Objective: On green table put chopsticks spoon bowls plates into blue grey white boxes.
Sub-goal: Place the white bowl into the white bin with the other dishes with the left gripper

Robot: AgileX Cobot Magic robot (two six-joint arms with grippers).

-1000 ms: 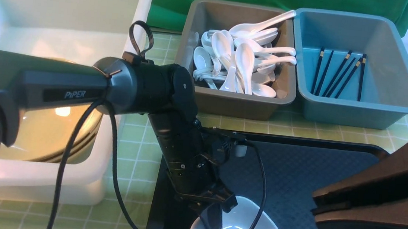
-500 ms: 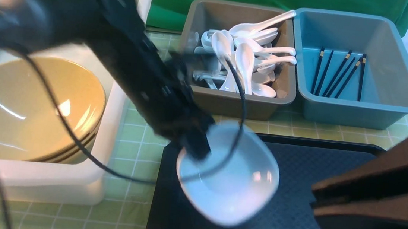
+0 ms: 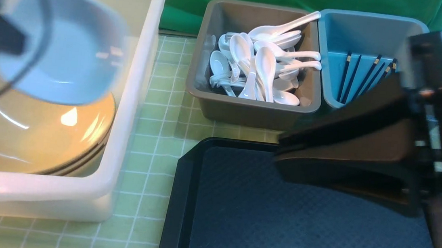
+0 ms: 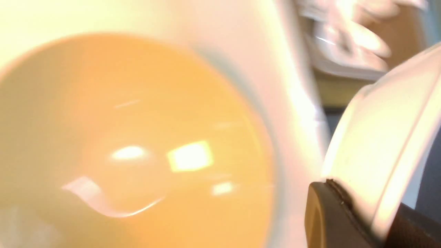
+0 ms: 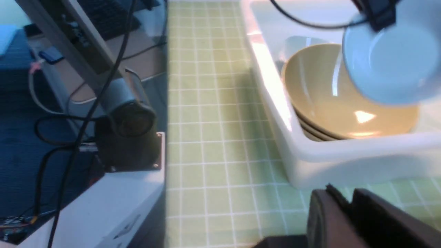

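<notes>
My left gripper [image 3: 17, 45] is shut on the rim of a white plate [image 3: 64, 46] and holds it tilted in the air over the white box [image 3: 135, 91], above the stacked tan bowls [image 3: 41, 135]. In the left wrist view the plate [image 4: 386, 131] sits between the fingers [image 4: 327, 213] with a bowl [image 4: 137, 137] below. My right gripper [image 3: 283, 150] is part open and empty over the far edge of the black tray [image 3: 276, 226]. Spoons [image 3: 265, 63] fill the grey box [image 3: 246, 112]. Chopsticks [image 3: 351, 77] lie in the blue box [image 3: 367, 32].
The green table [image 3: 162, 106] shows as a strip between the white box and the tray. The right arm hides part of the blue box. In the right wrist view the white box [image 5: 310, 155] stands beyond my part open right gripper [image 5: 348, 199], with the robot base [image 5: 127, 137] to one side.
My left gripper has lifted the white plate off the black tray and swung it left over the white box. My right arm has moved left, in front of the blue box.
</notes>
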